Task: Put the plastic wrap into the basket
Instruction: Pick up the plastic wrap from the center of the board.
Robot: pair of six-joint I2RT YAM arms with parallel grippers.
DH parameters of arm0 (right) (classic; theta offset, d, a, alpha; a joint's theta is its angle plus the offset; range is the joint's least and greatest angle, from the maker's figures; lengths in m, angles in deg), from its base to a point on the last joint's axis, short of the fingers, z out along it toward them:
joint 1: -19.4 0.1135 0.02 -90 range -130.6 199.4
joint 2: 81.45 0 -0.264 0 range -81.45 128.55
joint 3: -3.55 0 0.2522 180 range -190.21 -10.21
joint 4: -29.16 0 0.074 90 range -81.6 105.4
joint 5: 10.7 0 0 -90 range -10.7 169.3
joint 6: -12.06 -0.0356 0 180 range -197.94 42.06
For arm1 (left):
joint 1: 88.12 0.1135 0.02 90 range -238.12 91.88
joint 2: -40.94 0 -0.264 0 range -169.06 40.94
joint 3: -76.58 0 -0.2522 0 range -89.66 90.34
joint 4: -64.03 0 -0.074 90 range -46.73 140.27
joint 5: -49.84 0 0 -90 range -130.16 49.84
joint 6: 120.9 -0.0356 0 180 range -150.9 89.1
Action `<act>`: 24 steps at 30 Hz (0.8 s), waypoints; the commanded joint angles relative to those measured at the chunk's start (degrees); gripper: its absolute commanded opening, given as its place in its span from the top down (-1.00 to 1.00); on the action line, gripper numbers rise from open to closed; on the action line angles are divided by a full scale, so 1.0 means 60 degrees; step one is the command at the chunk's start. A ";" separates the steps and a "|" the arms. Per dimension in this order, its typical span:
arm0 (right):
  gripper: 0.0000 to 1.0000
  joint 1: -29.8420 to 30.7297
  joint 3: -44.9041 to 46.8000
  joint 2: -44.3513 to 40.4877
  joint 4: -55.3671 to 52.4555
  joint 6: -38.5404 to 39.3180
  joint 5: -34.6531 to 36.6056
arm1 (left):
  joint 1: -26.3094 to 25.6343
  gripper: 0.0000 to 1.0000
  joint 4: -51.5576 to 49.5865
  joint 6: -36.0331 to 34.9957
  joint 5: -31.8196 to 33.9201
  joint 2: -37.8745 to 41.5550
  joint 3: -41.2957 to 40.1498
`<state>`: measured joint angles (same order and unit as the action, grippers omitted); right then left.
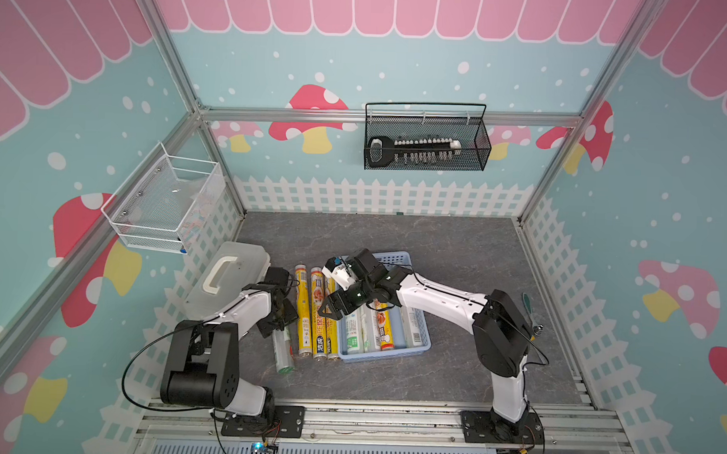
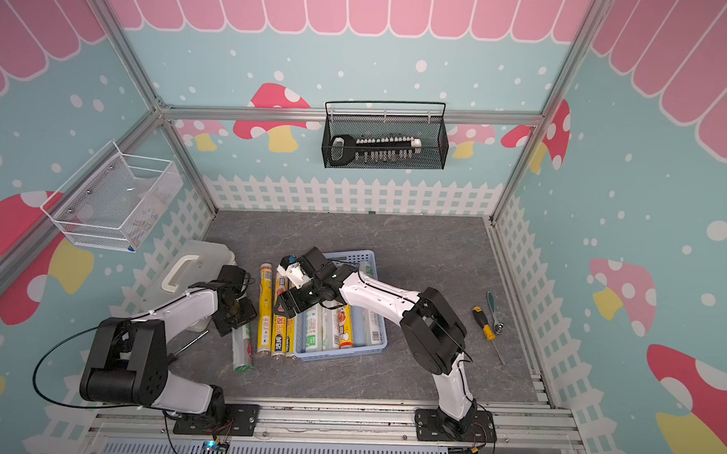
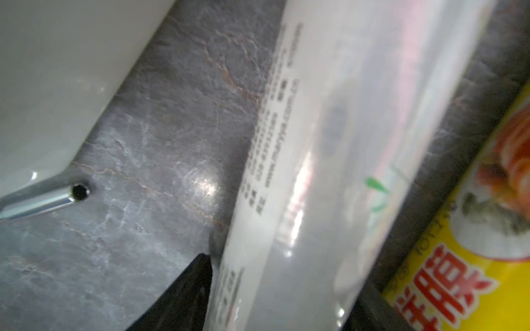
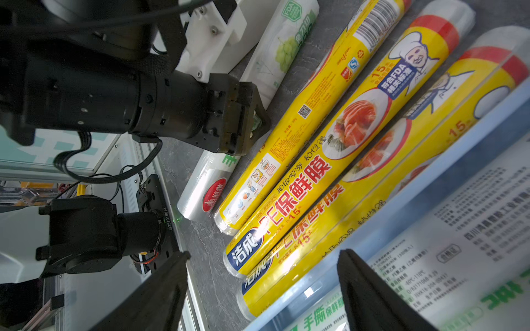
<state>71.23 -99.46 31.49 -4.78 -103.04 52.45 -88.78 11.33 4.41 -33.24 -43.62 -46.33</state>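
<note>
Three yellow plastic wrap rolls lie side by side on the table, left of the light blue basket. Several more rolls lie inside the basket. A clear roll with green print lies furthest left on the table. My left gripper is down over its far half. In the left wrist view the clear roll lies in the gap, with a black finger at each side. My right gripper hangs open above the yellow rolls and the basket's left rim, holding nothing.
A translucent lidded box with a white handle stands just left of my left arm, and a thin metal shaft lies by it. A yellow-and-black screwdriver and a ratchet lie at the right. Black and white wire baskets hang on the walls.
</note>
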 commanded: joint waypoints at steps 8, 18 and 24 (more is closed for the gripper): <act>-0.69 -0.0055 0.0000 -0.0085 -0.0111 -0.0004 -0.0160 | -0.0032 -0.27 0.0016 -0.0143 0.0314 -0.0612 0.0220; -0.69 -0.0055 -0.0111 -0.0002 -0.0128 -0.0093 -0.0296 | -0.0439 0.18 -0.0710 -0.0708 -0.0114 0.0890 0.1036; -0.69 -0.0055 -0.0169 0.0061 -0.0088 -0.0202 -0.0432 | -0.0712 0.41 -0.1496 -0.1307 -0.0511 0.1765 0.1778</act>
<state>71.14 -99.46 31.49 -4.80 -103.68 50.90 -92.34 4.71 -0.61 -34.60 -35.92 -38.68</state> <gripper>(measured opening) 0.844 0.514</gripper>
